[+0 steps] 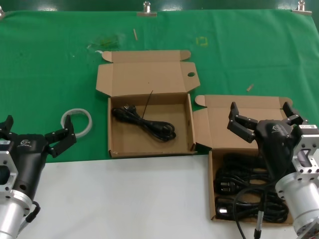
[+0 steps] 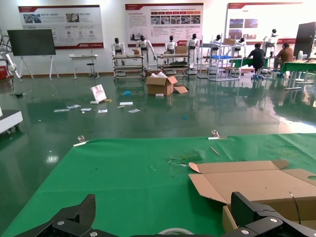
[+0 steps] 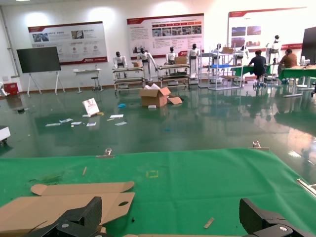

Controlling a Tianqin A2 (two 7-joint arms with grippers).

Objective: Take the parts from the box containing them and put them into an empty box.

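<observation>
My right gripper [image 1: 261, 121] hung with its fingers spread wide above the far end of the full box [image 1: 212, 174] at near right, holding nothing; my left gripper [image 1: 37, 132] waited, also spread and empty, at near left beside the tape ring [image 1: 77, 122]. The cords [image 1: 249, 189] lay heaped and interlaced in the full box, so I judged the chief hazard to be a pinch that lifted several at once, or one whose trailing plug snagged its neighbours and dragged the light box. A dangling cord might also catch on the folded-back lid [image 1: 239, 122] or on the wall between the boxes. The second box [image 1: 112, 134], at centre, already held one cord [image 1: 144, 122]; a thin dark strand [image 1: 147, 103] crossed its far wall. Its near right corner almost touched the full box's flap [image 1: 201, 124], leaving a short carry. Small scraps [image 1: 134, 34] lay far off on the green cloth [image 1: 50, 64], clear of the path.
</observation>
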